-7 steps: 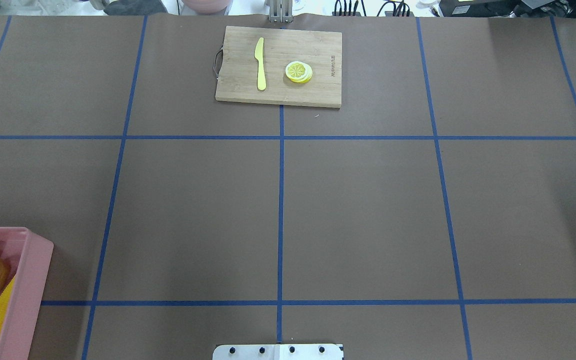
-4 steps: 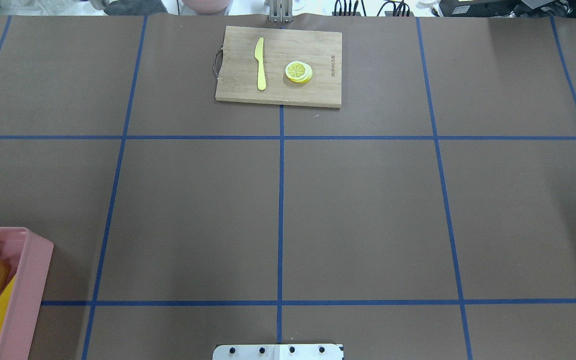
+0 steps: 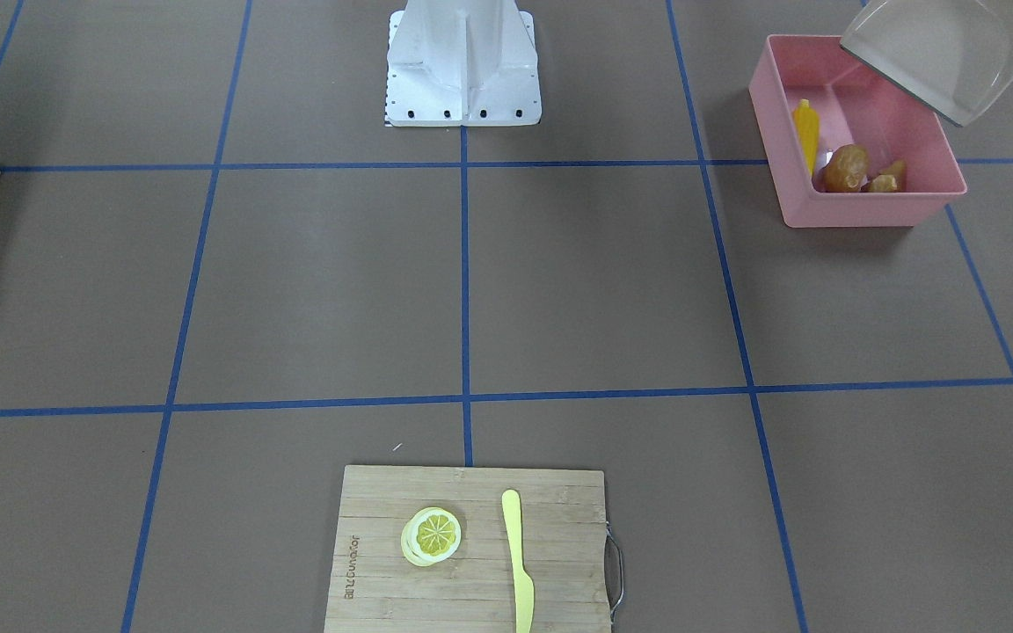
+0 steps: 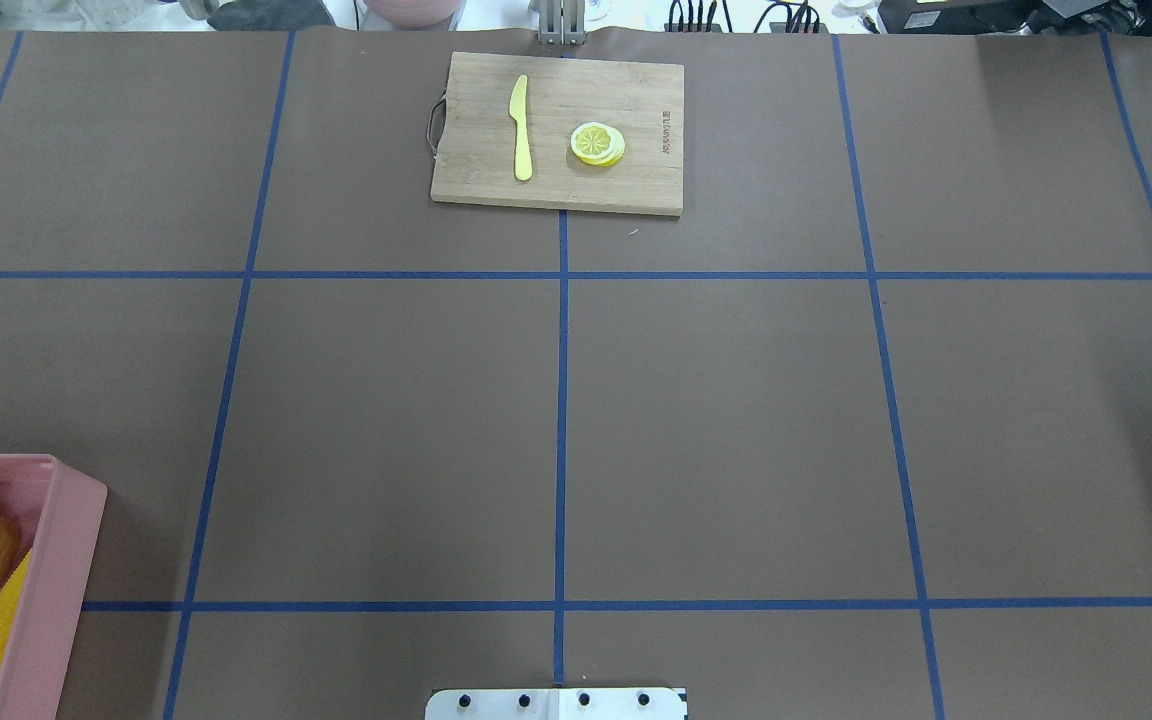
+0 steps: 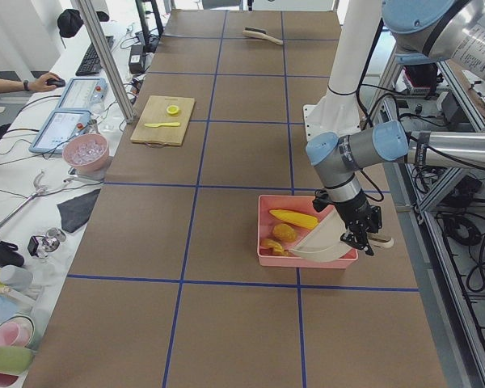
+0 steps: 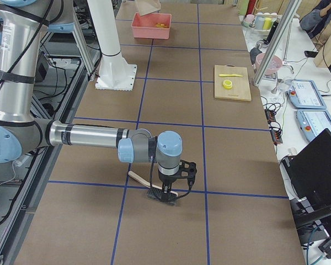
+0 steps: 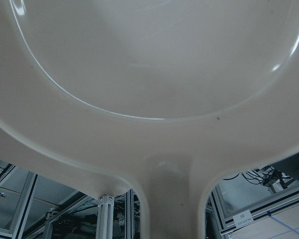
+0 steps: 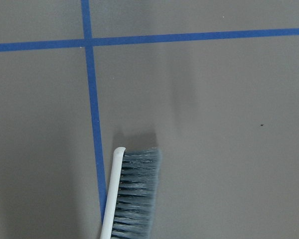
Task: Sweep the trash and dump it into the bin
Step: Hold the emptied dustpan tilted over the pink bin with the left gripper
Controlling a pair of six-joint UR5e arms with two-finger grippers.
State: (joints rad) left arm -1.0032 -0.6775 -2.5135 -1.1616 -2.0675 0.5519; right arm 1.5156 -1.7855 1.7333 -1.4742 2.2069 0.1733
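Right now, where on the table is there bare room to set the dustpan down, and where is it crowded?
Bare: the wide middle between the cutting board and the robot base, and the squares either side of the board. Crowded: the bin, holding the trash, with the dustpan tilted over it.

Beige dustpan (image 5: 323, 241) tilted over pink bin (image 5: 263, 234), corn cob (image 5: 293, 218) inside, left gripper (image 5: 364, 237) seemingly at its rear.

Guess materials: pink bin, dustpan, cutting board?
The bin is likely moulded plastic: uniform pink, smooth walls, slight sheen. The dustpan is likely plastic too: beige and glossy, with curved highlights in the left wrist view. The cutting board looks like bamboo or wood: matte, with parallel strip grain.
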